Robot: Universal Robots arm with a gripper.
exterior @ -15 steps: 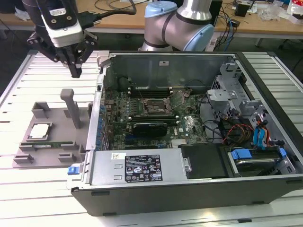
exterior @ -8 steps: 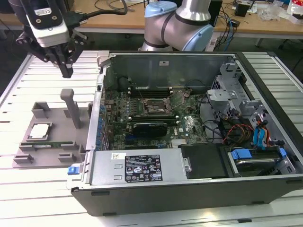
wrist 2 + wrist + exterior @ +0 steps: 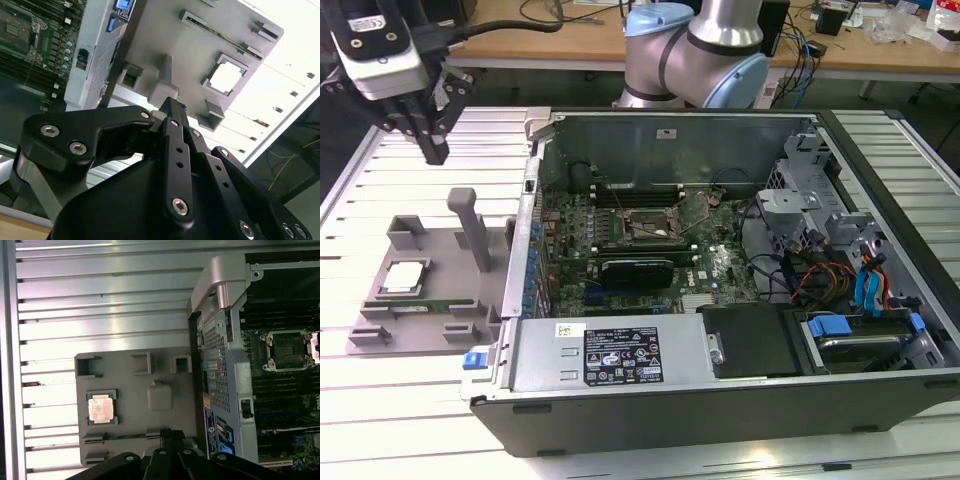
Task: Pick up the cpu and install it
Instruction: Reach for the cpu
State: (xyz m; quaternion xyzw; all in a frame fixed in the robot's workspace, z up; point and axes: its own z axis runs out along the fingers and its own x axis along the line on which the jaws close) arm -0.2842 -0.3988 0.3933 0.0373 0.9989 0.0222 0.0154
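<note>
So the cpu (image 3: 403, 277) is sitting flat in a square pocket of the grey holder tray (image 3: 435, 262), on the slatted table (image 3: 410, 400) just beside the open computer case (image 3: 740, 390). The gripper (image 3: 433, 150) hangs well above the tray, empty, fingers pinched together as far as I can tell.

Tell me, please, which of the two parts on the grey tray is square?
The cpu: a flat, shiny, square chip. The other part, the memory stick, is long, thin and green, lying beside it.
</note>
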